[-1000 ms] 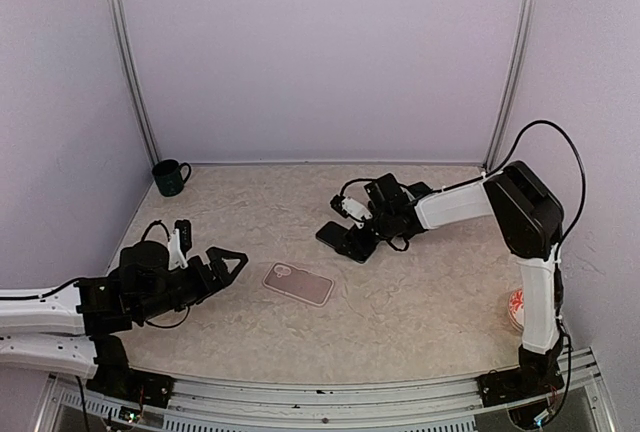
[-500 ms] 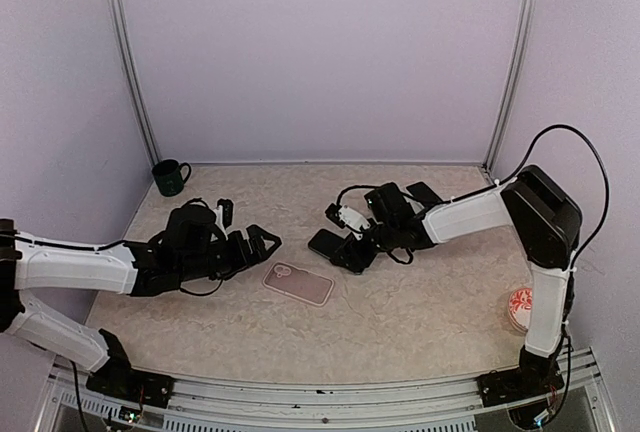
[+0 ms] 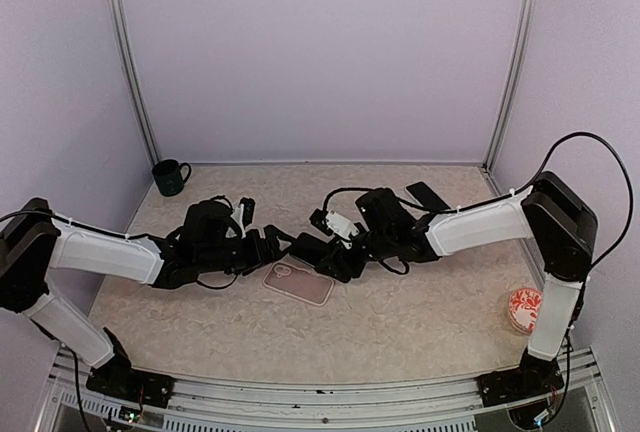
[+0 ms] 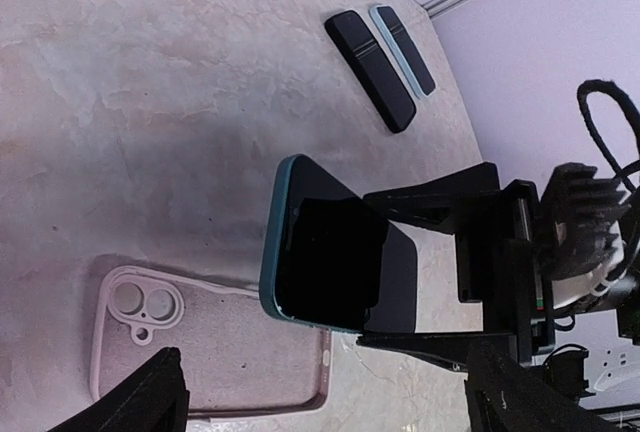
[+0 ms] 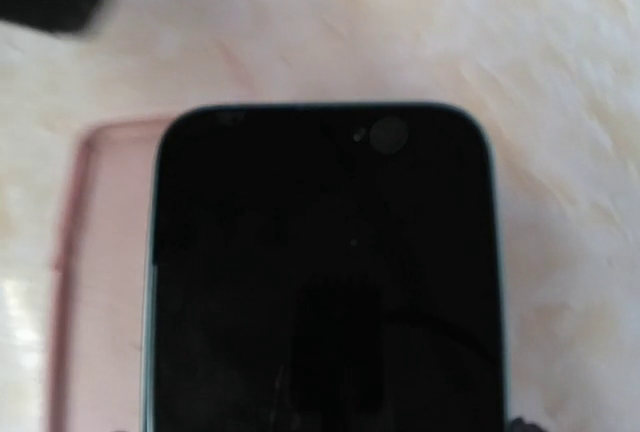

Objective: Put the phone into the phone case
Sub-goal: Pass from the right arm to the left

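Note:
The phone [image 3: 308, 248], black-screened with a teal rim, hangs tilted just above the far edge of the pink phone case [image 3: 298, 283], which lies flat on the table with its camera hole to the left. My right gripper [image 3: 324, 256] is shut on the phone's sides from the right. In the left wrist view the phone [image 4: 328, 260] overhangs the case [image 4: 205, 357], and the left gripper [image 4: 330, 414] is open, its fingertips [image 4: 150, 400] straddling the case. The left gripper [image 3: 276, 245] sits just left of the phone. In the right wrist view the phone [image 5: 322, 272] fills the frame, hiding the fingers, with the case [image 5: 100, 252] below left.
A dark green mug [image 3: 170, 177] stands at the back left corner. Two slim dark slabs [image 3: 425, 194] lie side by side at the back right, also seen in the left wrist view [image 4: 370, 67]. A red-and-white round object [image 3: 524, 310] sits near the right arm's base.
The left arm has stretched forward and right until its open gripper sits at the case. The right gripper has carried the phone leftward and up to the case's far edge.

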